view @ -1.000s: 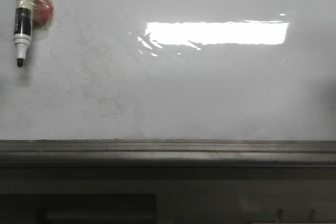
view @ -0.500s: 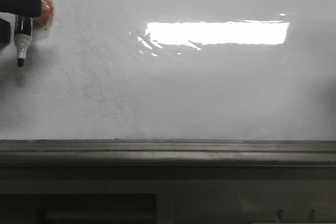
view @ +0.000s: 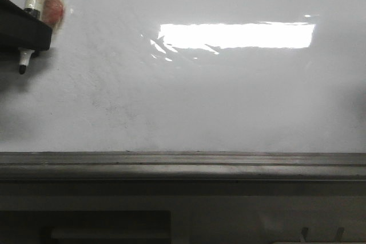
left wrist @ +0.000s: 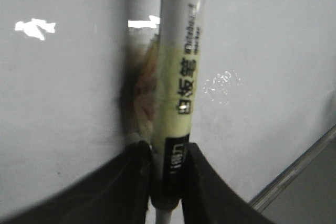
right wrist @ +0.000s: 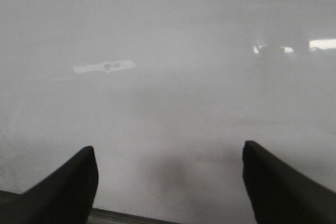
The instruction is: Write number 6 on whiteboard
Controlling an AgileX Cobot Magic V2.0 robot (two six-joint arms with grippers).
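Front view: the whiteboard (view: 189, 101) fills most of the picture, glossy white with faint grey smudges; a bright rectangular glare patch (view: 237, 35) sits in its upper middle.
Ledge: a grey metal ledge (view: 183, 164) runs along the board's lower edge.
Number 6: no black line figure shows anywhere on the board in any view.
Marker: a marker (view: 33, 4) stands nearly upright at the board's upper left corner, its black tip pointing down just below the dark body of the left gripper (view: 26, 30).
Red object: a small round reddish thing (view: 54, 8) sits just beside the marker's barrel, on its right; what it is cannot be told.
Left gripper fingers: in the left wrist view the two black fingers (left wrist: 205, 187) pinch the marker's black lower band between them.
Marker writing: the barrel carries a pale yellow-green label with Chinese characters, then smaller words that look like "whiteboard marker", too blurred to be sure.
Right gripper: in the right wrist view the right gripper (right wrist: 168, 182) faces bare board with its fingers spread wide apart and nothing between them.
Right wrist reflections: one dim glare patch lies at the left of the hazy board surface, and a few small bright ones at the right.
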